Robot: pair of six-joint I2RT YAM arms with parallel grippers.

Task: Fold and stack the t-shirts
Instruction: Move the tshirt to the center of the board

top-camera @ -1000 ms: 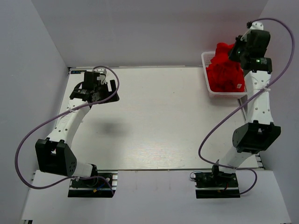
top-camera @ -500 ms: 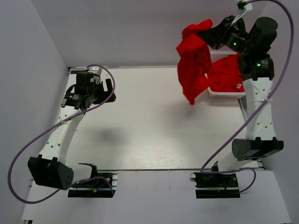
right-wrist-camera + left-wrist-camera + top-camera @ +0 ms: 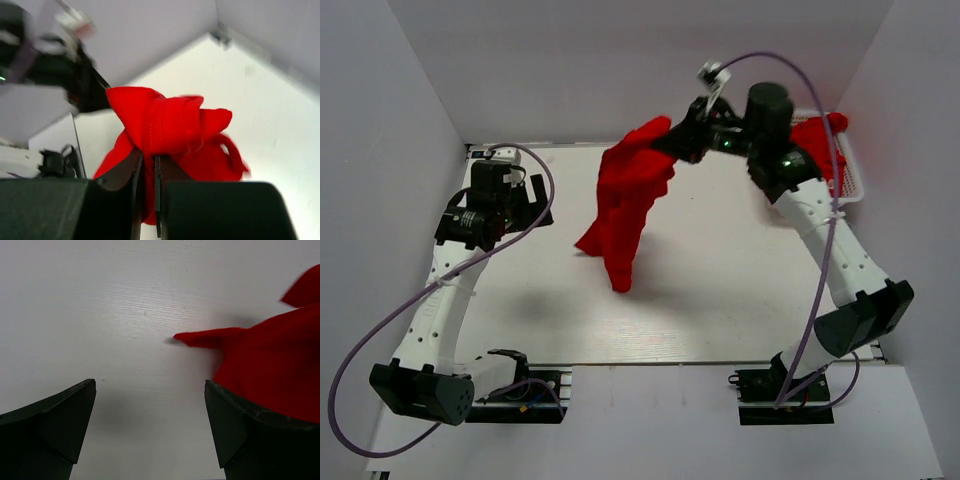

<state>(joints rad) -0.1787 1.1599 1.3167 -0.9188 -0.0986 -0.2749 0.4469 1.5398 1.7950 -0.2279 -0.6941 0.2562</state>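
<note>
Early stage: the right gripper [image 3: 672, 143], jaws pinching a bunched fold of one t-shirt [image 3: 623, 205], holds it hanging unfolded over the middle of the bench [image 3: 740, 300]. The left gripper [image 3: 150, 405] hovers near the cloth's lower edge, jaws spread and empty. A second t-shirt [image 3: 817, 135] lies in the basket [image 3: 853, 188] at the far right; no folded stack shows, so spreading, folding and stacking all remain.

A white lattice basket [image 3: 853, 175] sits at the far right corner of the white table [image 3: 700, 290].
</note>
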